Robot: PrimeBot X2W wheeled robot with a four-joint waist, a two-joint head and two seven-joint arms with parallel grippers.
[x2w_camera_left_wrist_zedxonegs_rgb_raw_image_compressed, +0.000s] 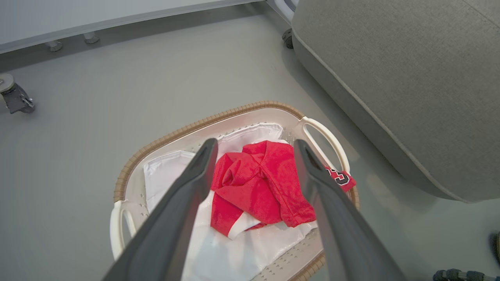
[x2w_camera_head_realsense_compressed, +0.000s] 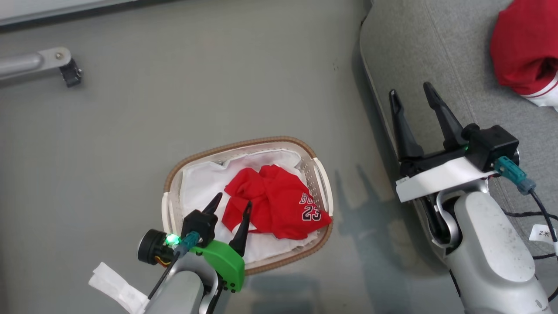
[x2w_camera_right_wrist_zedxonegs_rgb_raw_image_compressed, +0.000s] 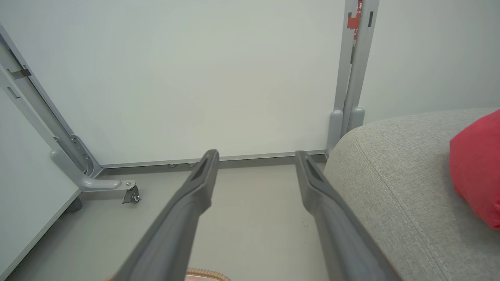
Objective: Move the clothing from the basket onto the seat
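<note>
Smooth cream perforated plastic basket (x2w_camera_head_realsense_compressed: 307,170) with a brown woven rim, lined by a faintly glossy white sheet (x2w_camera_left_wrist_zedxonegs_rgb_raw_image_compressed: 234,249). Soft red cloth clothing (x2w_camera_head_realsense_compressed: 270,200). Coarse-woven grey fabric seat (x2w_camera_head_realsense_compressed: 436,56). Smooth matt floor (x2w_camera_head_realsense_compressed: 174,109).

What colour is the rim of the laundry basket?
The rim is woven brown, clearest in the head view.
</note>
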